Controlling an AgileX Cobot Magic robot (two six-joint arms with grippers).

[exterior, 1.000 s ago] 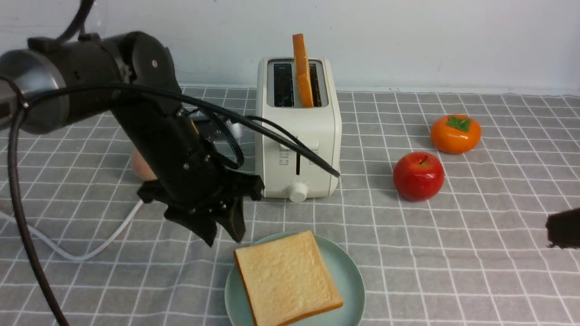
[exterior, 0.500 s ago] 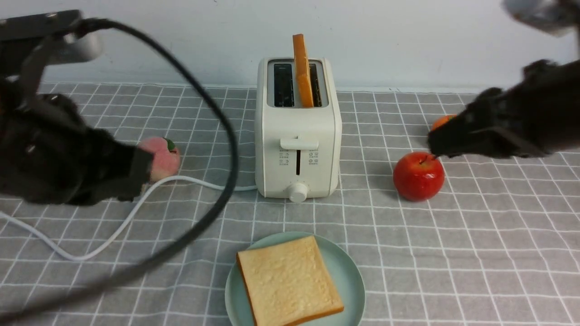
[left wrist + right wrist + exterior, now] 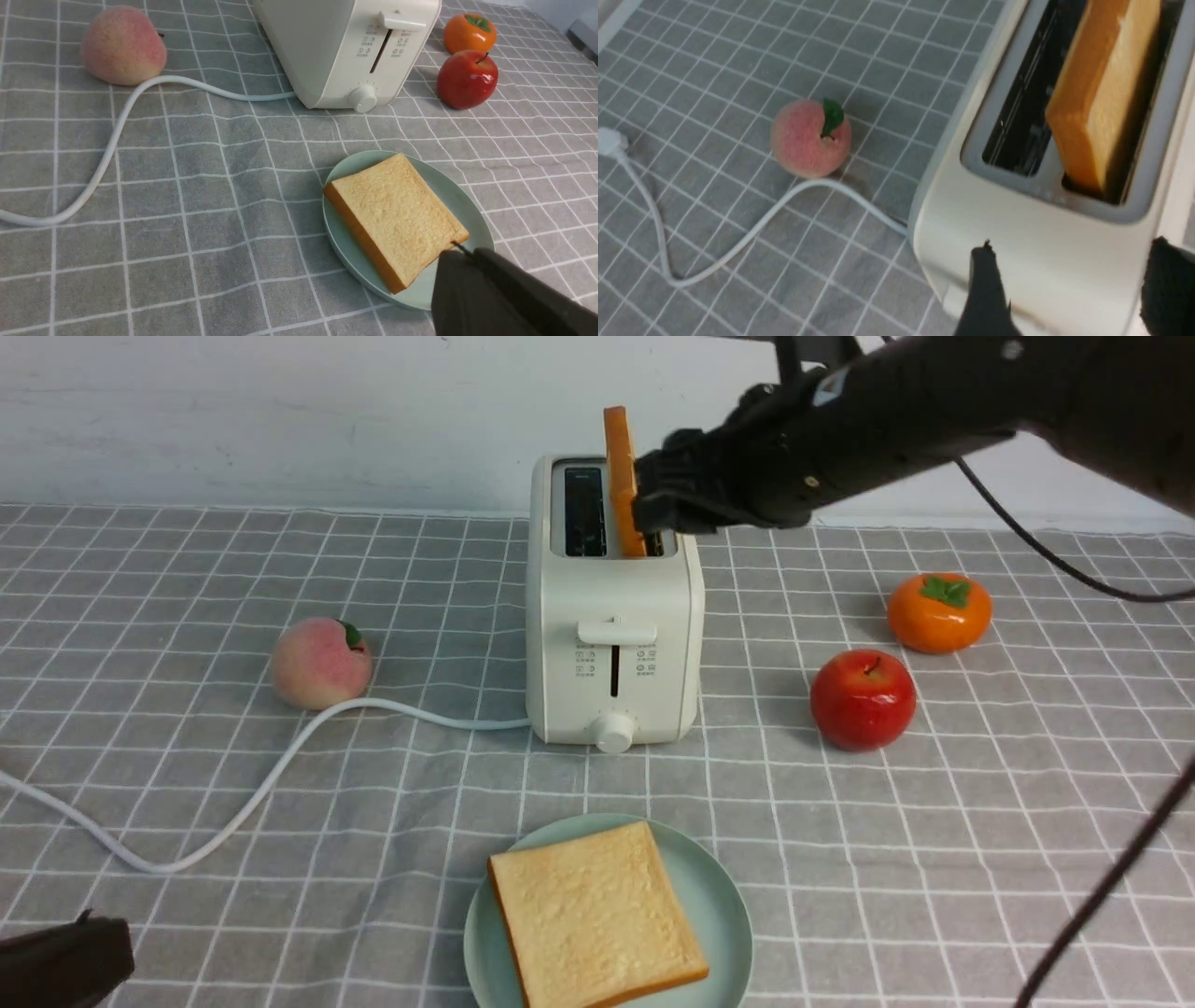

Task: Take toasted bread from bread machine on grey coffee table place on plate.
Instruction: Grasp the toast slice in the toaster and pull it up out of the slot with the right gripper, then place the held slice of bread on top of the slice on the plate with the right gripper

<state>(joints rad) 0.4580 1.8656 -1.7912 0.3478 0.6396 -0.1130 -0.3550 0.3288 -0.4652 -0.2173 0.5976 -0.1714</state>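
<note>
**While one slice lay plated, right gripper hovered at the second**

While the plated slice [image 3: 595, 915] lay flat on the plate [image 3: 728, 896] at the middle of the near edge of the table [image 3: 934, 859], the slot slice [image 3: 621, 476] stood upright in the right slot of the toaster [image 3: 611, 616], sticking well above the top. Left slot was empty. Toaster sat toward the far edge, centre.

Right gripper [image 3: 653, 509] hung at the toaster top, just beside the slot slice on its right. Touching or not, couldn't tell from the front view. In the right wrist view its jaws stood wide apart, with only toaster body between them, so the slice was not yet gripped. Left gripper [image 3: 61, 961] sat low at the near left corner, mostly out of frame. It was closed; nothing seen in it.

Step, as I judged it: reach for slice two, about half the task done. Next move likely called for lining the jaws across the slice's flat faces, closing on the exposed top part, then lifting straight out of the slot before swinging to the plate. Plate room was tight, so overlap looked likely. Peach [image 3: 320, 663], apple [image 3: 862, 698], persimmon [image 3: 938, 611] and cord [image 3: 280, 765] lay off that path.
</note>
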